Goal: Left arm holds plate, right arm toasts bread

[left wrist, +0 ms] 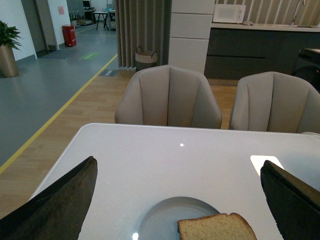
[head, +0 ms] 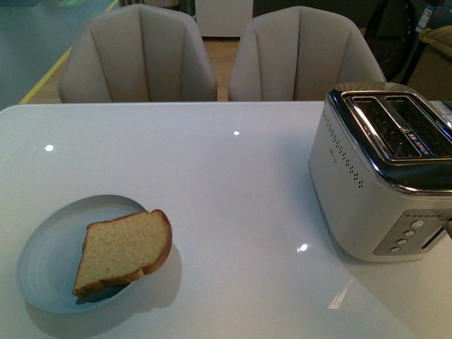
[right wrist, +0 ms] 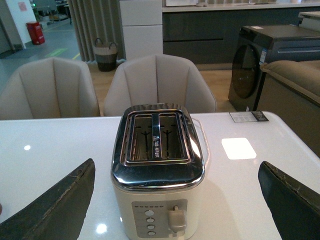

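Here a speckled light-brown bread slice (head: 123,248) with a darker crust overhangs the right rim of the round pale blue-grey plate (head: 48,256), near left. The left fingers (left wrist: 57,202) and right fingers (right wrist: 57,202) are spread wide.

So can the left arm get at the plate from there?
Probably yes: its fingers are spread wide, the plate lies just ahead between them, and nothing stands in the way.
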`<act>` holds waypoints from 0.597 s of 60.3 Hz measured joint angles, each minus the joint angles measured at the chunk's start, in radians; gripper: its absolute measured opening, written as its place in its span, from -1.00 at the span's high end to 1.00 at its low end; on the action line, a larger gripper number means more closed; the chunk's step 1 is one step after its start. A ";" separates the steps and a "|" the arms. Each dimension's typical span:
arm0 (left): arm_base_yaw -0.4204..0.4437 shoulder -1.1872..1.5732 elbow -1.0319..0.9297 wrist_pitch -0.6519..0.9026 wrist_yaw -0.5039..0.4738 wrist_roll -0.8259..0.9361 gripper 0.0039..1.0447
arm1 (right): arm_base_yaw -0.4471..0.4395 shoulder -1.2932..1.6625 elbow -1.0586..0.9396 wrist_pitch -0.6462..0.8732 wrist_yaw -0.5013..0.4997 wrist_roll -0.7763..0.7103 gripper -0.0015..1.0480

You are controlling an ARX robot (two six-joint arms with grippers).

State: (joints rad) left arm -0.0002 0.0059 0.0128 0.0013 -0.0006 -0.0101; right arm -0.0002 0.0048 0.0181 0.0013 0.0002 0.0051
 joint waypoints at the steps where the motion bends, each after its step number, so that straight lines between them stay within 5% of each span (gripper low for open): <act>1: 0.000 0.000 0.000 0.000 0.000 0.000 -0.86 | 0.000 0.000 0.000 0.000 0.000 0.000 -0.83; 36: 0.000 0.000 0.000 0.000 0.000 0.000 -0.86 | 0.000 0.000 0.000 0.000 0.000 0.000 -0.83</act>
State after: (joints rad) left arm -0.0002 0.0059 0.0128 0.0013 -0.0006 -0.0101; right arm -0.0002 0.0048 0.0181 0.0013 0.0006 0.0051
